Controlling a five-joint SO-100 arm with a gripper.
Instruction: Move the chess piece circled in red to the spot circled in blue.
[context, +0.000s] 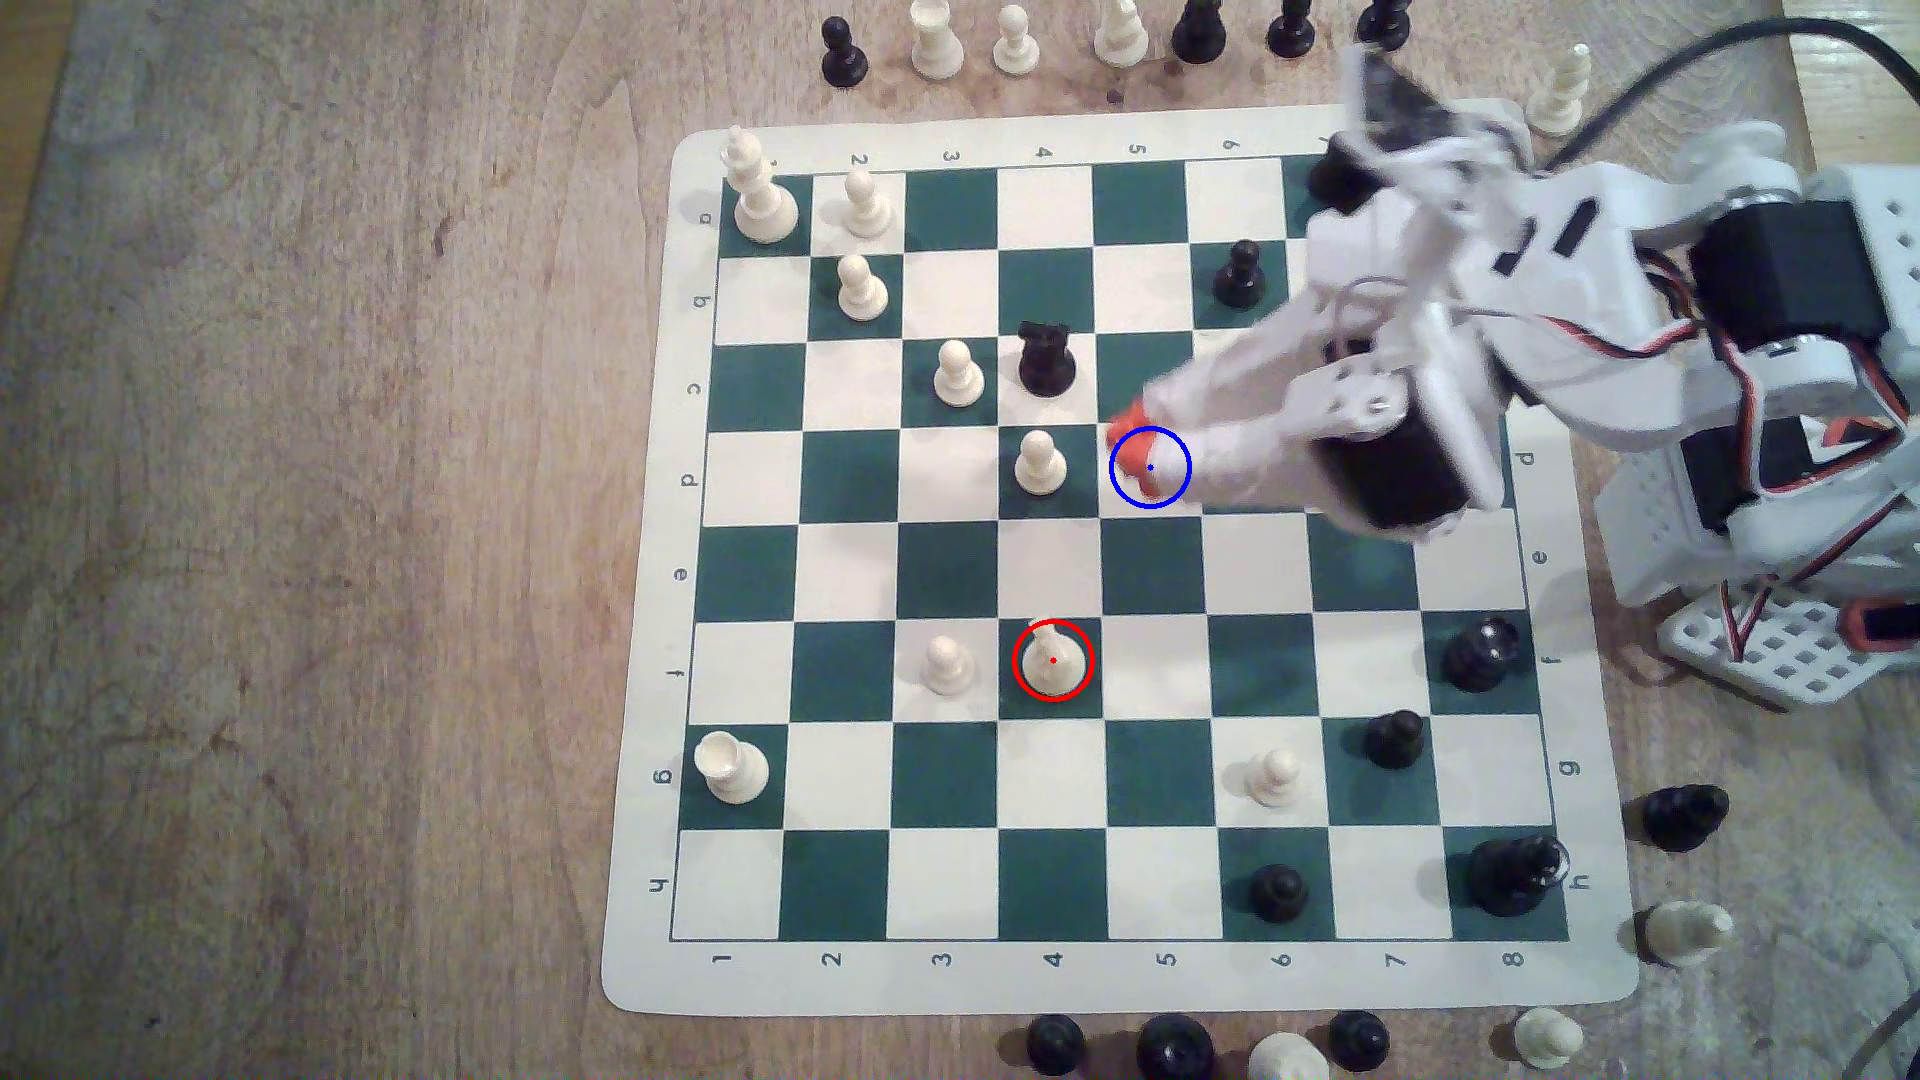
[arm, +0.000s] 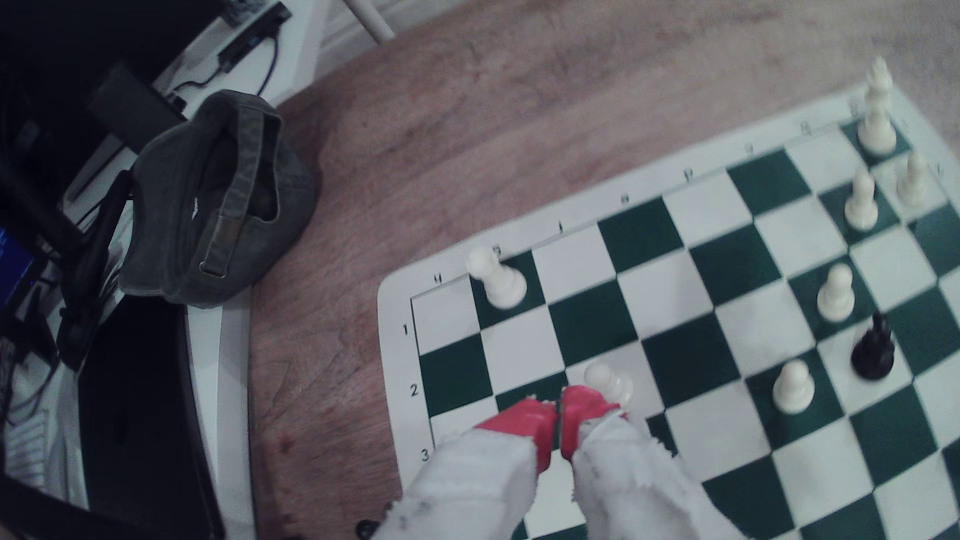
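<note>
Table (context: 312, 519): wooden, carrying a green-and-cream chessboard (context: 1049, 976). Arm (context: 1455, 343): white, reaching in over the board's edge at the exterior view's right. Gripper (context: 1127, 441): red-tipped, fingers pressed together with nothing between them, tips at the blue-ringed cream square (context: 1169, 480) near the board's middle. Knight (context: 1051, 658): cream, upright on the red-ringed green square toward the board's numbered edge, a cream pawn (context: 948, 665) just beside it.

claw (context: 1127, 441) blurred, covering blue-ringed spot (context: 1172, 480)
</note>
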